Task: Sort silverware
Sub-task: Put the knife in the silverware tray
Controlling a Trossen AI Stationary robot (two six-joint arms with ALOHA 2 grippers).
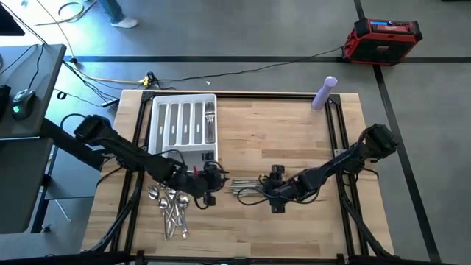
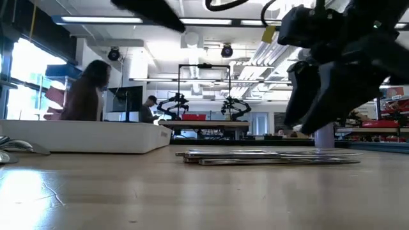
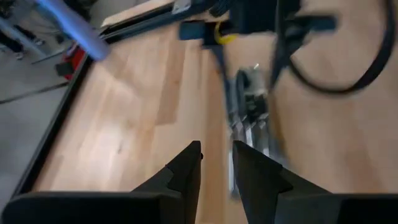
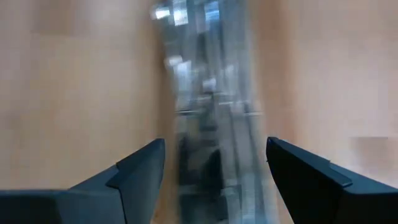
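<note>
A pile of long thin silverware [image 1: 246,188] lies flat on the wooden table, at its middle; the low view shows this pile [image 2: 275,155] too. My right gripper [image 1: 274,193] hovers open just above the pile's right end, its fingers [image 4: 149,168] straddling the blurred metal pieces [image 4: 208,93]. Between the tray and the pile, my left gripper [image 1: 213,184] points toward the pile [image 3: 249,106]; its fingers stand a little apart with nothing between them. Loose spoons [image 1: 171,208] lie near the table's front left. Some pieces [image 1: 210,121] lie in the white tray [image 1: 158,125].
A purple bottle [image 1: 324,93] stands at the table's far right. The tray takes up the far left of the table. A black frame [image 1: 343,140] borders the tabletop. A red case [image 1: 383,40] sits on the floor beyond. A person [image 2: 86,96] is in the room behind.
</note>
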